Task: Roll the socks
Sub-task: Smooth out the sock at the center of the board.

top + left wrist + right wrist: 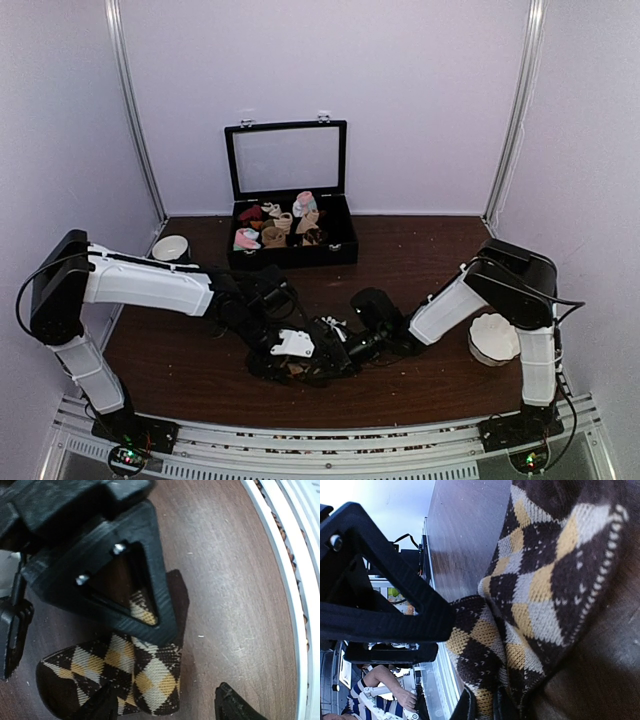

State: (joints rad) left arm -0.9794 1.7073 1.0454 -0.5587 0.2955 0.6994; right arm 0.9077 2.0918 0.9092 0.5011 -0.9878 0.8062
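Close to the front edge, the long dark brown argyle socks (145, 675) lie on the brown wooden table (230, 580). Our right gripper (485, 707) is pinched tight on one end. Our left gripper (170, 707) straddles the fabric, jaws apart. If it clamps only the top layer, we risk a slack roll. The black case of small sock rolls (290, 235) sits well behind.

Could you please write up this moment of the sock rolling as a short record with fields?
socks: argyle pair lying at the front centre of the table, between both grippers
left gripper: open, fingertips straddling one end of the socks
right gripper: shut, apparently pinching the sock fabric
case: lid open, at the back, holding small sock rolls
left white bowl: back left of the table
right white bowl: beside the right arm
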